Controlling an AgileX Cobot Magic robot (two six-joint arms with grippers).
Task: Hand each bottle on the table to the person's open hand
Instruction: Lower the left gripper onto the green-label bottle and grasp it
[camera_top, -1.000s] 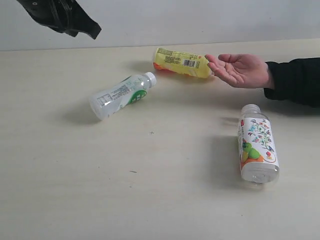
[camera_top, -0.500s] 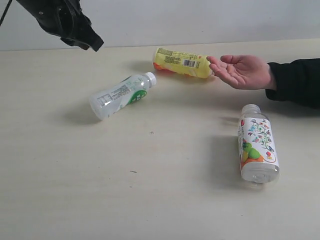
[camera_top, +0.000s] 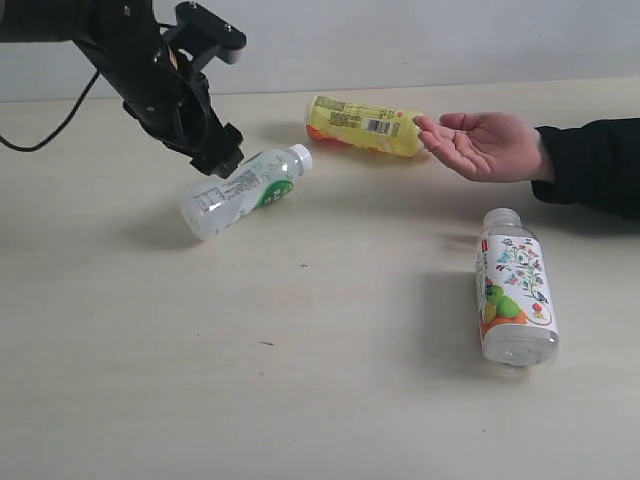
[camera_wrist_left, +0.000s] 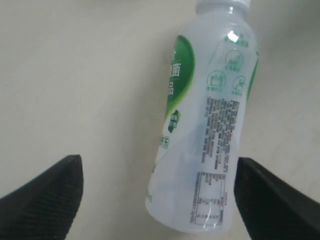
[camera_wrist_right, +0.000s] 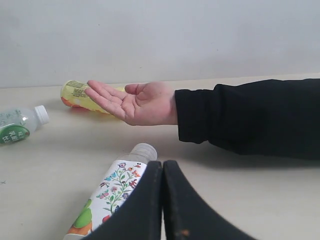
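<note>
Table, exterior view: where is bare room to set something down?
Bare: the lower left and the middle between the white-green bottle and the fruit-label bottle. Crowded: the far side, around the left end effector, yellow bottle and open hand.

Lit brightly and evenly. Soft grey shadows leftward in the exterior view from the white plastic bottle with green label (camera_top: 243, 190) and the white plastic bottle with fruit-picture label (camera_top: 515, 300), onto the pale cream table (camera_top: 320, 400). One small white highlight on the green-label bottle in the left wrist view. Slightly soft at the black fingers (camera_wrist_left: 40, 200) of the left gripper (camera_wrist_left: 158, 161), nearest the lens.
</note>
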